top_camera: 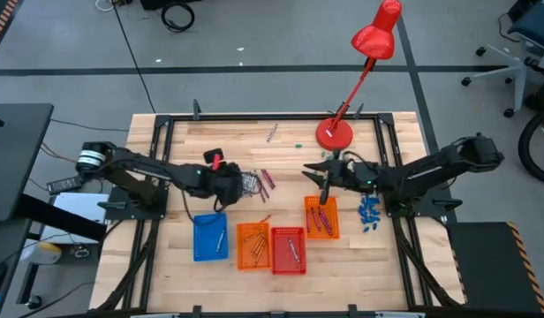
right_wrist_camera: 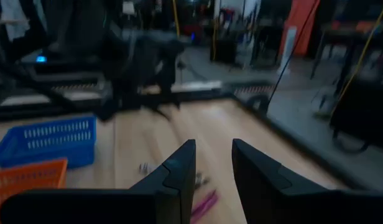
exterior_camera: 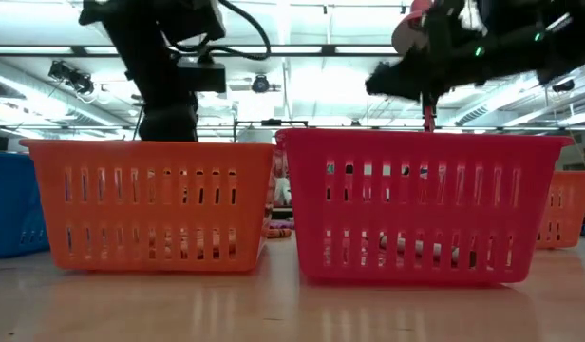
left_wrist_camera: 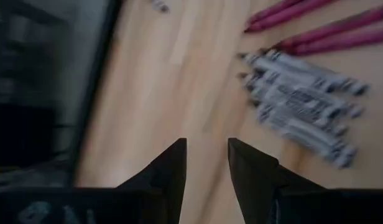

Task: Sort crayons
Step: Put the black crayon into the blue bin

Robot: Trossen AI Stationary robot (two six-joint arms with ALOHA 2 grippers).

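Left end effector (left_wrist_camera: 207, 163) part-open, empty, near grey crayons (left_wrist_camera: 300, 102); red lamp (top_camera: 365, 66) behind.

— Floor? 
— Grey floor (top_camera: 272, 53), smooth, with dark taped lines; black cables (top_camera: 177, 15) loop across it beyond the worktop.

— Furniture? 
— Wooden worktop (top_camera: 245, 141) in a black frame. A red desk lamp (top_camera: 360, 71) stands on its far edge. An office chair (top_camera: 519, 44) on castors sits at the far right; a dark panel (top_camera: 16, 159) stands at the left.

— Overhead? 
— The low view shows a white ceiling (exterior_camera: 302, 38) with long strip lights and dark fixtures hung from rails.
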